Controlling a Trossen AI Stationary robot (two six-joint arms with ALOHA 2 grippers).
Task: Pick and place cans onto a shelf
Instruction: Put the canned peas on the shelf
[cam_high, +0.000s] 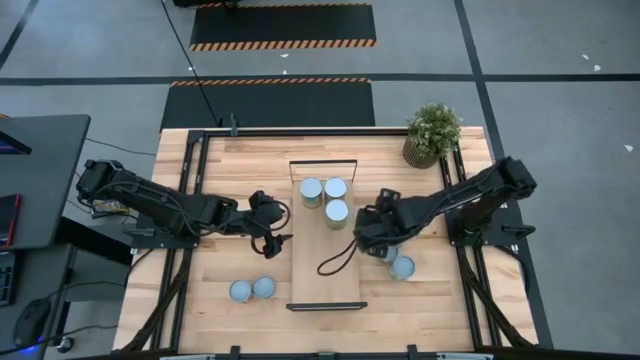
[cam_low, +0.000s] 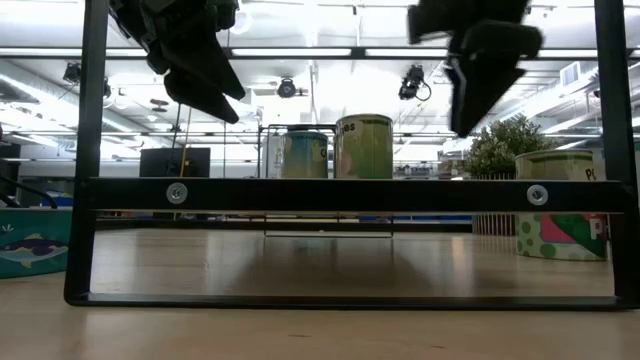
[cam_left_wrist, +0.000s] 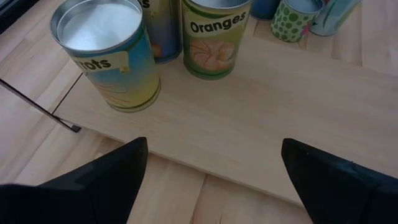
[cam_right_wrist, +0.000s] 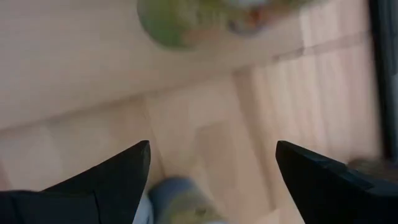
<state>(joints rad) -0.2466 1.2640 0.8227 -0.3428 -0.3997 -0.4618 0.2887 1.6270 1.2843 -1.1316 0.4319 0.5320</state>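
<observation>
The shelf (cam_high: 326, 280) is a light wood board lying along the table's middle. Three cans (cam_high: 311, 192) (cam_high: 335, 188) (cam_high: 337, 213) stand upright on its far part; the left wrist view shows them as labelled cans (cam_left_wrist: 106, 53) (cam_left_wrist: 214, 37). Two cans (cam_high: 241, 290) (cam_high: 264, 287) stand on the table left of the shelf, and two cans stand to its right. My left gripper (cam_high: 272, 234) (cam_left_wrist: 211, 174) hangs open beside the shelf's left edge. My right gripper (cam_high: 372, 240) (cam_right_wrist: 211, 168) hangs open above the table right of the shelf, with a blurred can top (cam_right_wrist: 180, 199) below it.
A potted plant (cam_high: 432, 135) stands at the table's far right corner. The shelf's black end frame (cam_low: 350, 195) crosses the low view. A black cable loop (cam_high: 335, 262) hangs over the shelf's middle. Bare shelf board lies toward the near end.
</observation>
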